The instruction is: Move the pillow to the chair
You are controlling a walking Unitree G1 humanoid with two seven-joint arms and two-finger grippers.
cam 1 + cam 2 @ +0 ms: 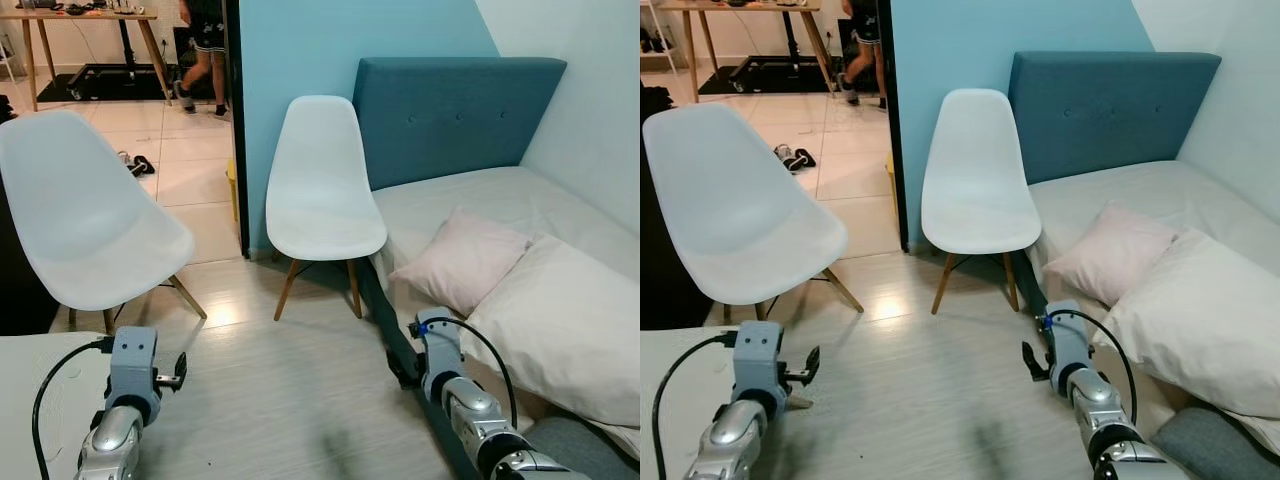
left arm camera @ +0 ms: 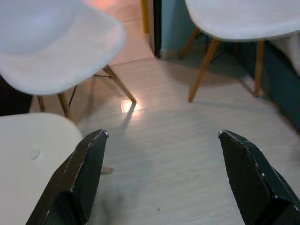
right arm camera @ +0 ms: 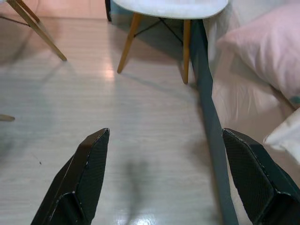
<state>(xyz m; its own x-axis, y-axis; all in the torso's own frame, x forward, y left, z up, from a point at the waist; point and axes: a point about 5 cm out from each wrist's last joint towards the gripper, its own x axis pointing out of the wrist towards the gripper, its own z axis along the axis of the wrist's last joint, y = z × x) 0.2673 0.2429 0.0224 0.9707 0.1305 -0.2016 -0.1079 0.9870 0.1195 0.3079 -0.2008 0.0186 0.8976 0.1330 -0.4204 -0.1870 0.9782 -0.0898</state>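
A pale pink pillow (image 1: 465,258) lies on the bed (image 1: 470,195) near its floor-side edge, partly under a larger white pillow (image 1: 560,325). A white shell chair (image 1: 320,190) stands against the blue wall beside the headboard. A second white chair (image 1: 85,215) stands nearer on the left. My left gripper (image 2: 161,134) is open and empty, high over the wood floor and facing both chairs. My right gripper (image 3: 166,131) is also open and empty, held beside the bed's dark edge, with the pink pillow (image 3: 267,44) ahead on its right.
The blue headboard (image 1: 450,110) backs the bed. Beyond the doorway a person (image 1: 200,50) walks past a wooden table (image 1: 90,15), with shoes (image 1: 135,165) on the tiles. A white surface (image 1: 30,385) sits at my lower left, and a grey cushion (image 1: 585,440) at my lower right.
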